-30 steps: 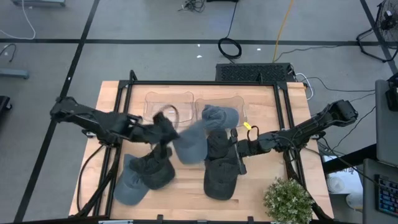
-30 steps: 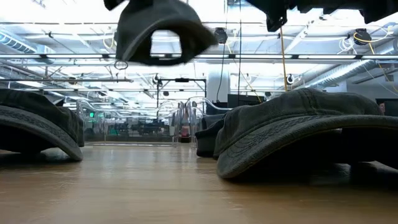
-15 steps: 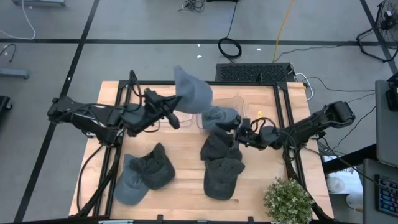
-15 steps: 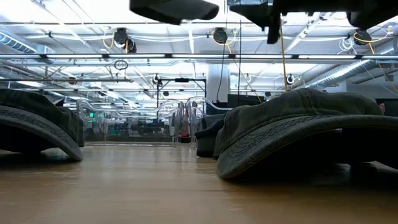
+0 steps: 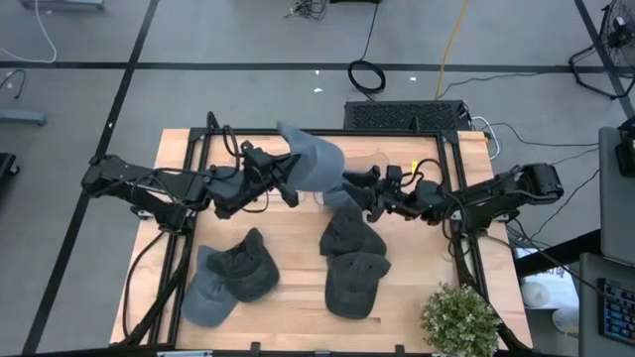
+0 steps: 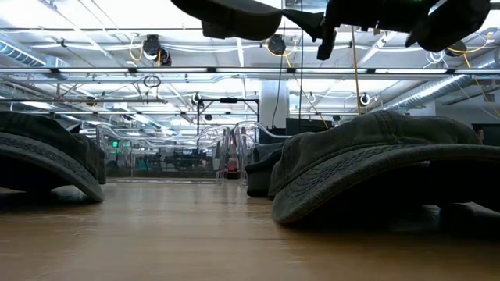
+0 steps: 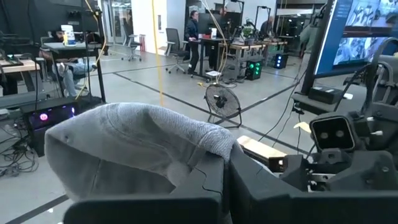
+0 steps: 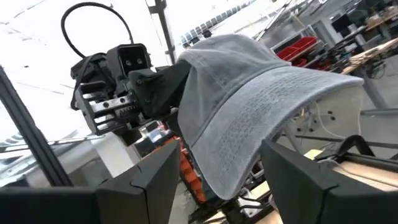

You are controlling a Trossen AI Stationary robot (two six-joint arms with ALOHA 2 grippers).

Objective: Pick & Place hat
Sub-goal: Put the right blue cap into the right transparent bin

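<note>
Up high, from above, a grey hat (image 5: 311, 159) is held over the bench (image 5: 298, 297) by the left gripper (image 5: 286, 181), jaws clamped on its edge. At the right wrist, the right gripper (image 8: 214, 177) jaws are seen apart, by the stiff brim; the soft, light crown would crumple.

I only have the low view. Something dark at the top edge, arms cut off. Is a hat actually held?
Observer: Yes. The left gripper is shut on the light grey hat, holding it in the air over the table's far side.
Operator: Right arm?
Observer: The right gripper is at the hat's other side, its jaws apart with the brim between its fingers, not closed on it.
Operator: How many hats are down on the table? I see two lumps.
Observer: At least four dark hats: two overlapping at front left, two at front centre.
</note>
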